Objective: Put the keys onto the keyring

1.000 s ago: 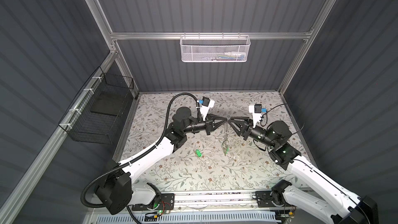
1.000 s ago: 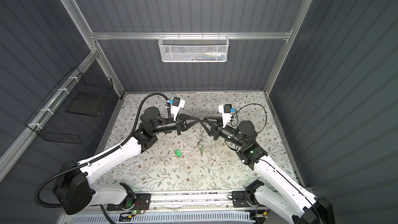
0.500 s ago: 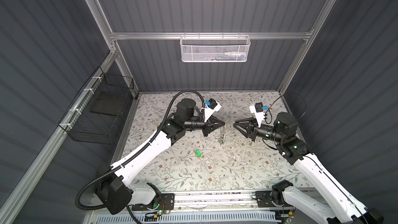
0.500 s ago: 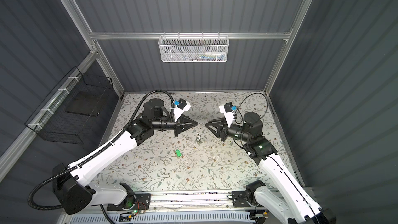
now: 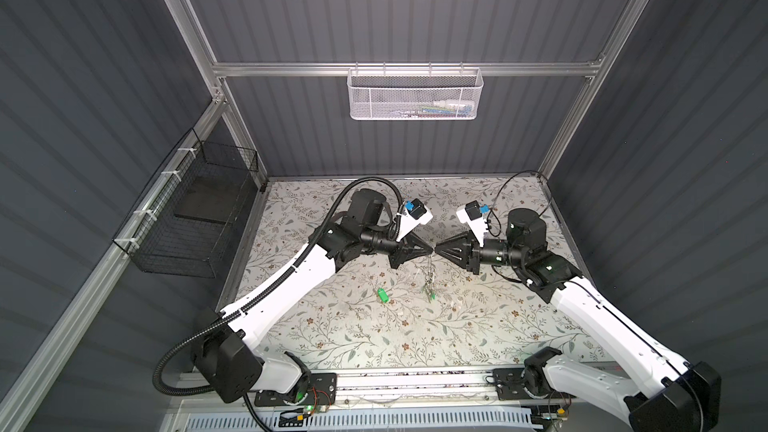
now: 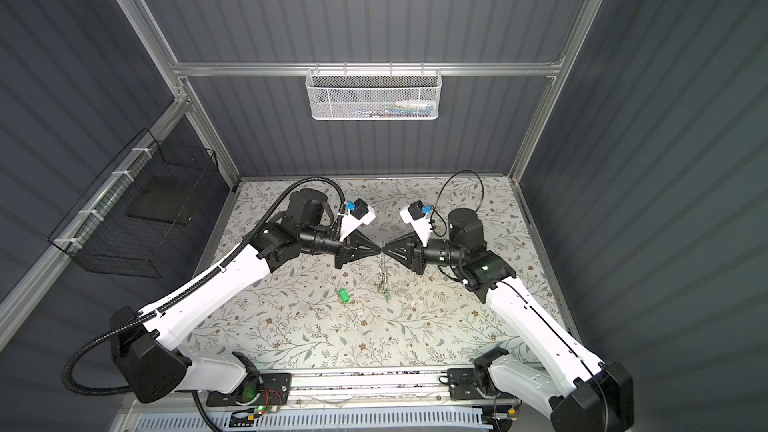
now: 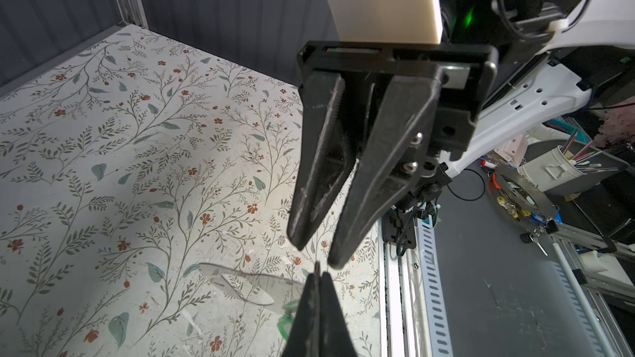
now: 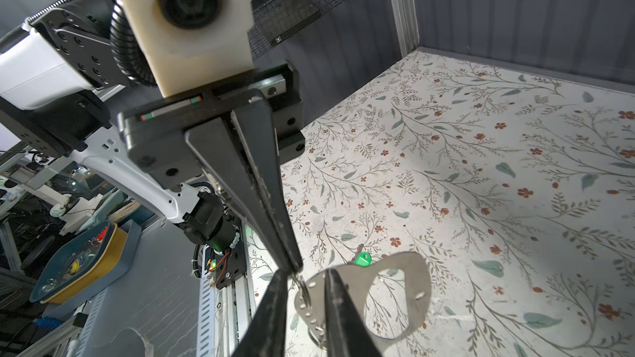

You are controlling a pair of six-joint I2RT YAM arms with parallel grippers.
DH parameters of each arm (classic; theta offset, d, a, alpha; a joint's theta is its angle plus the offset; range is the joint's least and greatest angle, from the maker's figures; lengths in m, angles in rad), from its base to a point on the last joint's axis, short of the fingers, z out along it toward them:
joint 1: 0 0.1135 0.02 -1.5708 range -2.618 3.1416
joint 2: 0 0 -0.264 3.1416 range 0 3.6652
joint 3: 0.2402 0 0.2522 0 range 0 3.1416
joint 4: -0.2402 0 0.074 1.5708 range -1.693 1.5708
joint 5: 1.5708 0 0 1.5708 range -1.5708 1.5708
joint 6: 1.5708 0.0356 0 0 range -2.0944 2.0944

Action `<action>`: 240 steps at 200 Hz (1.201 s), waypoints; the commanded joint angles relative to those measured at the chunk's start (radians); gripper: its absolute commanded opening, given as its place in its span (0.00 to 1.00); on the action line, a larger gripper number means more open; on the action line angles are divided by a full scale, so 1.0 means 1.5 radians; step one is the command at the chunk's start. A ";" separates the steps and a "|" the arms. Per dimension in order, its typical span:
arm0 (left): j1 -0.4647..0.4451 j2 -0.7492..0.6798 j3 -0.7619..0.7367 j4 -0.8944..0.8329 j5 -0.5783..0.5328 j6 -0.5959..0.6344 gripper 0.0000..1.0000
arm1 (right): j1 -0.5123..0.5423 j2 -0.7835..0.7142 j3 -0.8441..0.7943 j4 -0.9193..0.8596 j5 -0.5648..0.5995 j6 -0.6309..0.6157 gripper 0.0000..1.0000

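In both top views my two grippers meet tip to tip above the middle of the table. The left gripper (image 5: 430, 249) (image 7: 318, 267) is shut on the top edge of the keyring (image 5: 429, 274) (image 8: 412, 290), a flat grey metal D-shaped plate with a row of holes. The plate hangs below it with a green key (image 5: 430, 295) at its lower end. The right gripper (image 5: 437, 251) (image 8: 305, 274) has its jaws narrowly apart, just short of the plate's holed edge and a small silver ring (image 8: 304, 290). Another green key (image 5: 382, 295) (image 8: 362, 259) lies loose on the table to the left.
The floral table mat (image 5: 374, 334) runs to dark ribbed walls at the back and sides. A black wire basket (image 5: 195, 218) hangs on the left wall and a white mesh basket (image 5: 415, 93) on the back rail. An aluminium rail (image 5: 415, 380) borders the front.
Half a second ago the grippers were apart, the keyring hanging from the left one. They have come back tip to tip, and the right jaws have narrowed.
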 commanded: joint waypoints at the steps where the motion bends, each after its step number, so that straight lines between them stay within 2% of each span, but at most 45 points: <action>1: -0.002 -0.005 0.028 -0.005 0.023 0.011 0.00 | 0.006 0.007 0.019 -0.002 -0.020 -0.020 0.21; 88: -0.001 -0.007 0.029 0.006 0.032 -0.001 0.00 | 0.010 0.000 -0.013 0.007 -0.040 -0.018 0.27; 102: -0.002 -0.008 0.028 0.009 0.033 -0.003 0.00 | 0.010 0.000 -0.015 0.007 -0.040 -0.017 0.25; 132: -0.001 -0.011 0.028 0.010 0.029 -0.004 0.00 | 0.011 -0.003 -0.023 0.007 -0.040 -0.017 0.26; 183: -0.002 0.001 0.026 0.013 0.048 -0.011 0.00 | 0.018 -0.009 -0.035 0.037 -0.025 -0.001 0.13; 240: -0.002 -0.002 0.017 0.020 0.046 -0.016 0.00 | 0.020 -0.019 -0.051 0.073 -0.010 0.017 0.05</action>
